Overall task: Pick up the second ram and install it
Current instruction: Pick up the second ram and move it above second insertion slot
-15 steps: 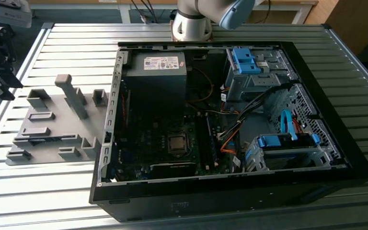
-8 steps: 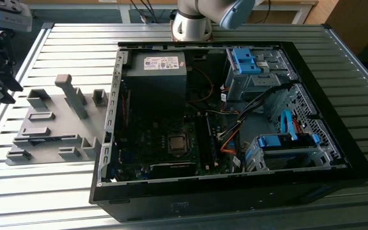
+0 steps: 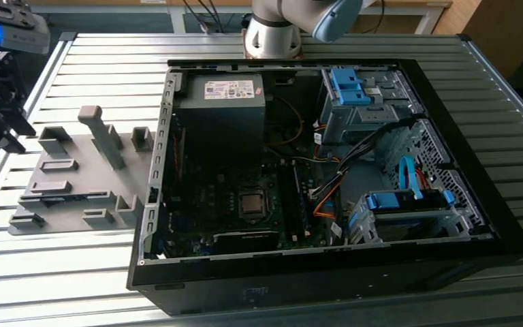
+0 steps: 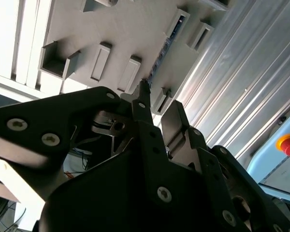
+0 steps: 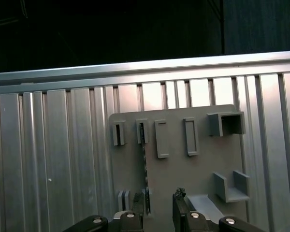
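Approach step, as I judge it: gripper (image 5: 162,202) hangs above the grey fixture (image 5: 183,164) on the slatted counter (image 5: 53,159), jaws apart and holding nothing. Ram (image 5: 144,164) stands on edge in its fixture slots, untouched, off to the exterior view's left of the open case (image 3: 243,300); in the first wrist view it lines up with one finger (image 5: 147,209) rather than with the gap. Pick not yet made: a sound grasp calls for centring the jaws astride the thin board, square to its length, before closing on its flat faces.
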### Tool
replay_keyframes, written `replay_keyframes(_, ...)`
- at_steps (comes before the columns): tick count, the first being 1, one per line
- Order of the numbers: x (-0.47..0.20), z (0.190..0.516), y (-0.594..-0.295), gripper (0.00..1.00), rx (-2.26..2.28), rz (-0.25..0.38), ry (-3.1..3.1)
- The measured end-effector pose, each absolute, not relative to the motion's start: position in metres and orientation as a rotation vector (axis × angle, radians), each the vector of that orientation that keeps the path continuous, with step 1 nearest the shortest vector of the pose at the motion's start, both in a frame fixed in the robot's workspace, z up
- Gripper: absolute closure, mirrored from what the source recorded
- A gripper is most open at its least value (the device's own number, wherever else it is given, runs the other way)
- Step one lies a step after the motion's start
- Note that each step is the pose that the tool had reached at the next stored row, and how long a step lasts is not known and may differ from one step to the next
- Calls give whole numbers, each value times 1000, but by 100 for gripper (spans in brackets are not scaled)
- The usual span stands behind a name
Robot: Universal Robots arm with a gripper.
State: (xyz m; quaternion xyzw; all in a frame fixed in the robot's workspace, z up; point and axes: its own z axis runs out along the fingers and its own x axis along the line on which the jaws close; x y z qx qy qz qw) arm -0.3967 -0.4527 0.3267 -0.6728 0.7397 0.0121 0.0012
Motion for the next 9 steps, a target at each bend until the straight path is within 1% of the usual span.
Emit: replay_keyframes(9, -397, 322, -453, 63, -2112, 38, 2322)
